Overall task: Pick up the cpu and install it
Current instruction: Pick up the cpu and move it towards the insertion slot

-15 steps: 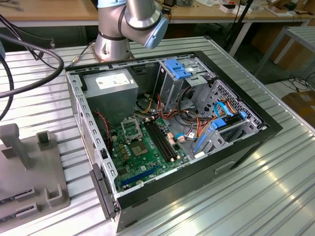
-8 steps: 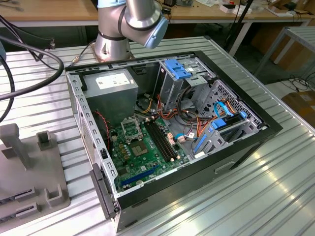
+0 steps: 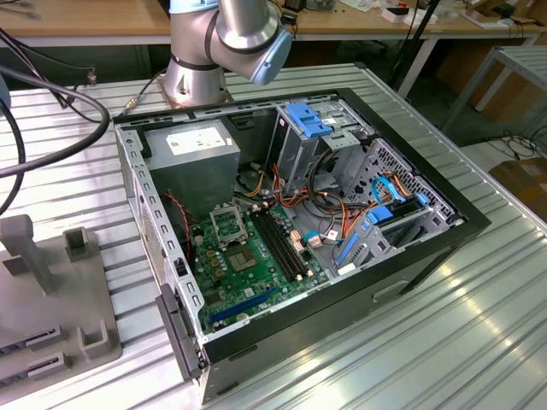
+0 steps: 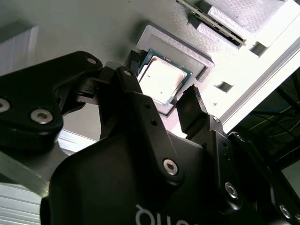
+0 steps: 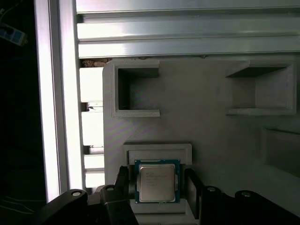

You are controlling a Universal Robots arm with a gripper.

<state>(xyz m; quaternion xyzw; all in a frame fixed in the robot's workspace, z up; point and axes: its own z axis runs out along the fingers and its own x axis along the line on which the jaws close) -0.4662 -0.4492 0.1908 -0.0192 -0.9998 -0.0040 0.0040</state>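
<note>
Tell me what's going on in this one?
The arm's pincer hangs over a grey holder, its fingers straddling the cpu, which lies flat in a recess of the holder. The jaws look open, with a sliver of gap on each side, so the chip is not gripped or lifted yet. In the exterior view, the open computer case lies on the table, with the board's metal-framed socket exposed.
</note>
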